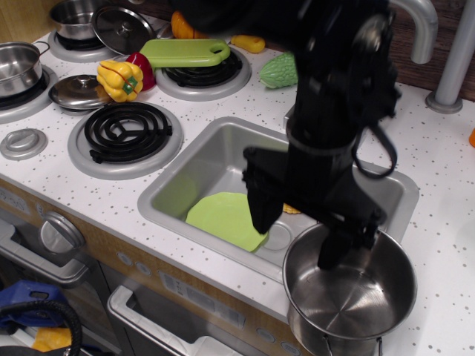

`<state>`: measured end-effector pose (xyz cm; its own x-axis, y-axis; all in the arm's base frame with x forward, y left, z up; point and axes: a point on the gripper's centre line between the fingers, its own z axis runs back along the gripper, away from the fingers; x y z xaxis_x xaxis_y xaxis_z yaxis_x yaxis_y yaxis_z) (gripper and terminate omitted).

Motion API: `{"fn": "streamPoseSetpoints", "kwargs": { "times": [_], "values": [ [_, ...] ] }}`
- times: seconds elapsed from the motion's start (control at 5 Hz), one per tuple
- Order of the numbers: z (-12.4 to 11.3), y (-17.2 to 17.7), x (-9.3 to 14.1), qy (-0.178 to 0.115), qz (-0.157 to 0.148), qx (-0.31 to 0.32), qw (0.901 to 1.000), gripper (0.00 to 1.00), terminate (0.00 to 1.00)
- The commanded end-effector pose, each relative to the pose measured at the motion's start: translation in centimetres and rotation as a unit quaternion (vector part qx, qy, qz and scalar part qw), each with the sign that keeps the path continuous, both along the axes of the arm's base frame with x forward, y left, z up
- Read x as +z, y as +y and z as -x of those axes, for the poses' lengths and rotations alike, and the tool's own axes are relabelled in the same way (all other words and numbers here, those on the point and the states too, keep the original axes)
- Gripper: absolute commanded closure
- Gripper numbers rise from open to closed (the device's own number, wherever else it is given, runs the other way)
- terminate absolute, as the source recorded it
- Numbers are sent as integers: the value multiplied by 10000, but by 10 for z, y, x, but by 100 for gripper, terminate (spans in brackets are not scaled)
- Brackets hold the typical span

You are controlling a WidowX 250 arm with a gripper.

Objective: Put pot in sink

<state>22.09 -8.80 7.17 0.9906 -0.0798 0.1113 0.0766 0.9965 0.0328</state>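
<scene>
The large shiny pot (356,297) stands upright on the white countertop at the front right, just outside the sink's front right corner. The grey sink (194,165) holds a flat green plate (223,217) and a yellow corn piece (290,210), mostly hidden behind the arm. My black gripper (298,226) is open and points down over the pot's far left rim. One finger (334,248) hangs inside the pot's mouth, the other (263,202) outside it over the sink. It holds nothing.
A faucet (417,22) rises behind the sink. To the left lie a black coil burner (128,132), a yellow pepper (119,80), a green cutting board (185,52), steel lids (78,92) and smaller pots (16,68). A green bumpy vegetable (280,71) lies behind the sink.
</scene>
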Motion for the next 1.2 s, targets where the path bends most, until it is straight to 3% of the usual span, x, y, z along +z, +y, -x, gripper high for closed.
{"fn": "streamPoseSetpoints", "kwargs": {
  "times": [0.0,0.2,0.4,0.8,1.0],
  "values": [
    [-6,-4,-14,-470,143,-17,9988,0,0],
    [-10,0,-22,-569,167,-60,9982,0,0],
    [-14,-3,-37,-724,332,262,9965,100,0],
    [-16,-7,-32,-708,345,343,9963,100,0],
    [-20,2,-14,-466,257,208,9984,100,0]
  ]
}}
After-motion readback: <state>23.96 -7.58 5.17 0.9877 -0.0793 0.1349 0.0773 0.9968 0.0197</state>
